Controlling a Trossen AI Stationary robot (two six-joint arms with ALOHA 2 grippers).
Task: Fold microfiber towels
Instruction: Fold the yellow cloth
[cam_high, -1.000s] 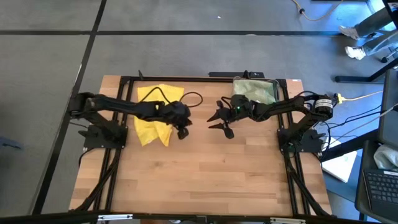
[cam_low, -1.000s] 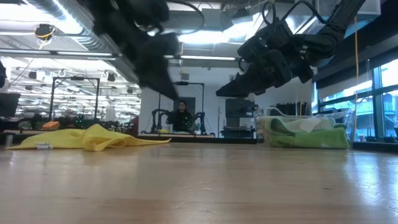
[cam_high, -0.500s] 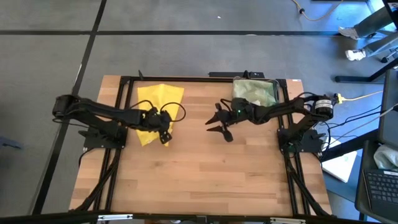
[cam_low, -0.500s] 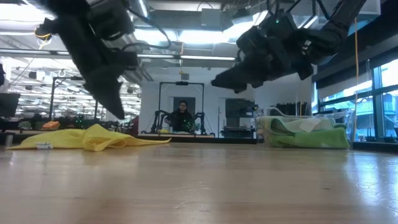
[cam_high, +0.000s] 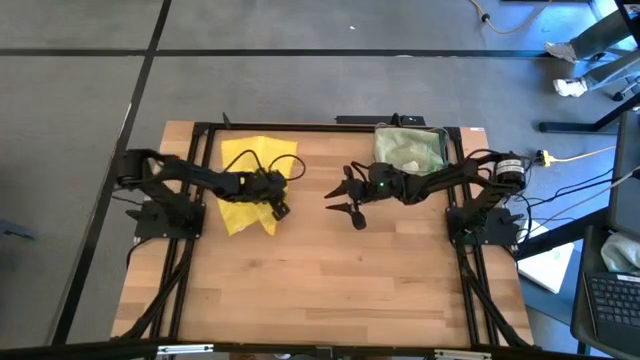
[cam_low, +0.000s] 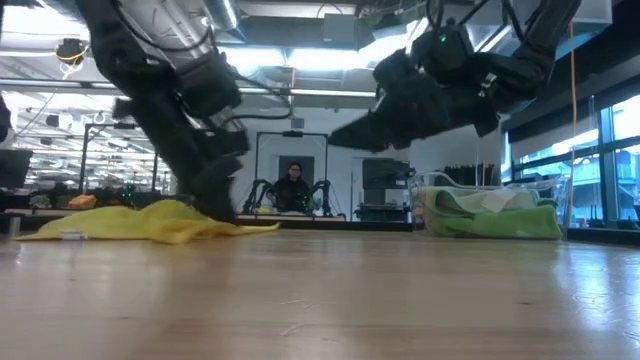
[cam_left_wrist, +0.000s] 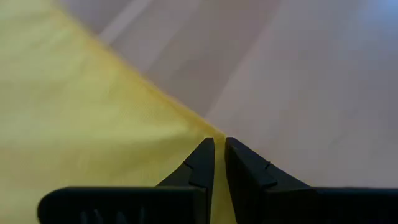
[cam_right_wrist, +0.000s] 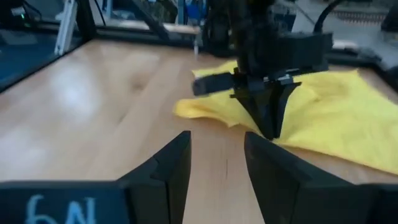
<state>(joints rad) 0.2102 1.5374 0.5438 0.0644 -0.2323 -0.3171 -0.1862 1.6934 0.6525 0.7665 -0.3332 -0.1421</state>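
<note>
Although raised well above the table (cam_high: 330, 290) a second earlier, shows the left gripper (cam_high: 279, 208) now brought down onto the right edge of the yellow towel (cam_high: 245, 160), fingers (cam_left_wrist: 202, 165) drawn together to a narrow slit over the cloth's edge and apparently pinching it. Suggests the start of a first fold, with nothing yet turned over. Shows the yellow towel at the far left of the table, lying loosely spread and rumpled, with a low hump beside the gripper in the low view and its far edges flat on the wood. Farther right, shows the right gripper (cam_high: 336, 196) shifted a little leftward over the past second, hanging above mid-table with fingers (cam_right_wrist: 168, 162) apart and empty, pointed at the yellow towel but well clear of it. Suggests readiness to take a second point. At far right, shows the green towels (cam_high: 405, 150) heaped unfolded in the clear bin (cam_high: 440, 140) at the table's back edge, untouched; cannot separate individual cloths there.
</note>
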